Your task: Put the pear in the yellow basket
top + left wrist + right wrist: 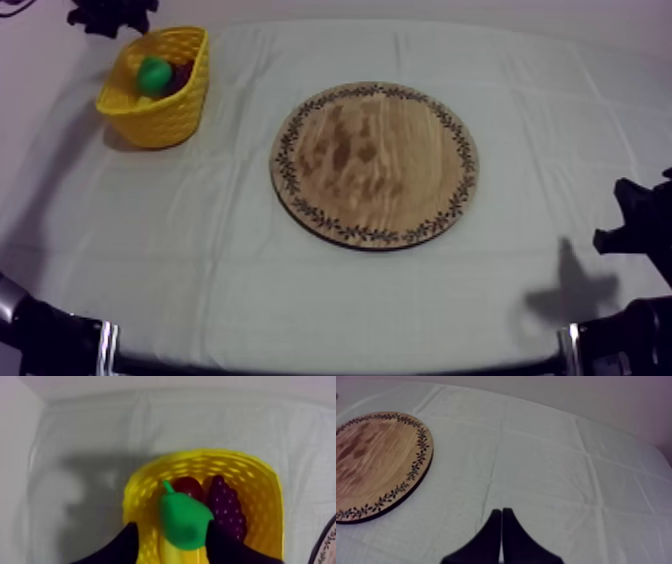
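Here, pear (184,521) in yellow basket (262,488), left gripper (173,525) parted clear of it

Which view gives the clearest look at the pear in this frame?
The left wrist view: the pear lies large in the yellow basket, beyond the open left end effector's fingers, stem plain. The top view shows the pear small and green in the basket. The right wrist view faces the wooden board.

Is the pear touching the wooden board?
Apart. The top view shows the pear inside the yellow basket, with bare cloth between basket and wooden board.
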{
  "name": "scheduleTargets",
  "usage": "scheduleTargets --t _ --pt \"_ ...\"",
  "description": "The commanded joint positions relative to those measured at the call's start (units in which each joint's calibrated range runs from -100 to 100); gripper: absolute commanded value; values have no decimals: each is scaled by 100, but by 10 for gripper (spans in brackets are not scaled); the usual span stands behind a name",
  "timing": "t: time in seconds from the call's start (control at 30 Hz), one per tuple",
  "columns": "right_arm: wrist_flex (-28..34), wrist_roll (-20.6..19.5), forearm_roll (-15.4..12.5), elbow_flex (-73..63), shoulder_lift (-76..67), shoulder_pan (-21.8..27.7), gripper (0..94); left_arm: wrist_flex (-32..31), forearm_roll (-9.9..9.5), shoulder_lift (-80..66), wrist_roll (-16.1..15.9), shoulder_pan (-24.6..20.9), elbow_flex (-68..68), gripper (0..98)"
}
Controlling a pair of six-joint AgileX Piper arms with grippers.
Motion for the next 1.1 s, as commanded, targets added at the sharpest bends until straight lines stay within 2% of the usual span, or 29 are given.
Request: scheduleTargets --t 0.0,0.17,0.3,0.63,1.07 --pt "-2 2 2 5 -5 1 3 -168 119 -632 -163 -98 251 319" --pt "-2 2 2 5 -5 1 3 -428 386 -1699 -453 -320 877 118" --pt "-2 2 2 5 -5 1 3 -616 470 -2614 -579 -376 1513 32" --pt "-2 2 2 5 -5 1 3 -1053 465 -5238 -470 -102 3442 1" --pt "-2 2 2 5 -5 1 3 -2052 456 -8641 -275 66 6392 0"
